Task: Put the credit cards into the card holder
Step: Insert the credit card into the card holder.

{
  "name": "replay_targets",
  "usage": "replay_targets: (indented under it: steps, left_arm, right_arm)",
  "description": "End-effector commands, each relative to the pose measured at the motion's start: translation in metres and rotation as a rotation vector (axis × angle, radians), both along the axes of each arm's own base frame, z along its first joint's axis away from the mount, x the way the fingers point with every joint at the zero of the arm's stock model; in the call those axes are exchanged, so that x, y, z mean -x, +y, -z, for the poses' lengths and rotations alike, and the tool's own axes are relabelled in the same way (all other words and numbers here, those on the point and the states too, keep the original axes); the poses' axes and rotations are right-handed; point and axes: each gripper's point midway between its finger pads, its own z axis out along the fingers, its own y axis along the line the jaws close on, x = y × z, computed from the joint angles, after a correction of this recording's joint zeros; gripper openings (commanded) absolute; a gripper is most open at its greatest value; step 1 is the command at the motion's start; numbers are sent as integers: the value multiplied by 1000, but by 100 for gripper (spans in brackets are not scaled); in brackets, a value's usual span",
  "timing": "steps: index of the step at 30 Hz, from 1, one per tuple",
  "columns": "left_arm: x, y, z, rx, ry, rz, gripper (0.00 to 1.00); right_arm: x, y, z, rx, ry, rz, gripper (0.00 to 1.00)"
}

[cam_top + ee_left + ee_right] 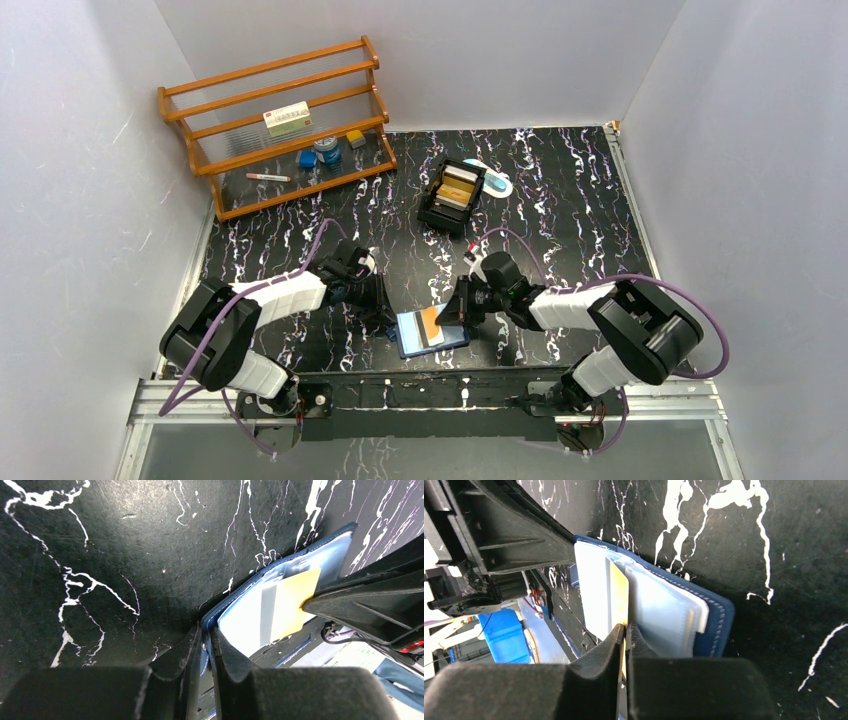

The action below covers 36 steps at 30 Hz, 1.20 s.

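The navy card holder (445, 342) lies open near the table's front edge, its pale shiny pockets up. My left gripper (385, 312) is shut on its left edge (212, 617), with the blue flap pinched between the jaws. My right gripper (455, 312) is shut on a gold card (430, 323) that stands edge-on over the holder's pockets (664, 610). The card (619, 600) shows thin and yellow in the right wrist view, and gold with a grey stripe (295, 602) in the left wrist view. More gold and white cards (458, 186) sit in a black tray (436, 213) further back.
A wooden rack (285, 120) stands at the back left with a white-and-green box (287, 118), small jars and a pen on it. A light blue oval object (497, 182) lies right of the tray. White walls close in left, right and behind.
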Motion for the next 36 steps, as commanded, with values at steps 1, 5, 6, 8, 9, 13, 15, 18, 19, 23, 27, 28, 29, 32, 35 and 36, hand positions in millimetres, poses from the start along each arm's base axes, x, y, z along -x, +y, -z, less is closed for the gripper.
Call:
replay_targets:
  steps: [1,5,6,8,9,13,15,18,19,23,27,28,29,32,35,36]
  left_arm:
    - [11,9,12,-33,40,-6,13]
    - [11,8,12,-31,38,-6,13]
    - [12,9,12,-32,40,-7,13]
    - [11,8,10,-29,37,-7,13]
    - [11,7,10,-26,38,-7,13]
    - [9,6,8,-20,35,-8,13]
    - [10,6,8,-20,38,-9,13]
    - [11,6,8,-18,40,-12,13]
    - [11,7,9,-19,41,-11,13]
    - [11,6,7,-15,37,-15,13]
    - [9,5,6,-11,35,-17,13]
    - [9,5,6,-11,35,-16,13]
    - [8,4,6,-9,33,-16,13]
    - [7,3,4,-4,30,-20,13]
    - [8,6,3,-13,31,-28,13]
    - [8,5,1,-13,28,-29,13]
  right_arm:
    - [-8,7,1,38,-32,30,15]
    - [-9,0,4,121,-46,27,27]
    - [-9,-1,3,134,-53,29,29]
    - [-9,-2,0,150,-62,34,30]
    - [-8,-1,-1,152,-68,30,31]
    - [-4,10,-6,154,-70,1,37]
    - [-2,15,-4,158,-63,-11,39]
    - [0,21,-2,168,-57,-20,41]
    - [1,23,-3,168,-59,-23,41]
    - [3,25,-1,196,-41,-21,40]
    - [5,30,-3,187,-11,10,40]
    - [6,32,-2,184,-2,15,40]
    - [8,33,-1,181,12,17,40]
    - [13,40,-1,173,36,18,40]
    - [12,40,-4,174,28,30,39]
    - [11,39,-5,179,21,33,39]
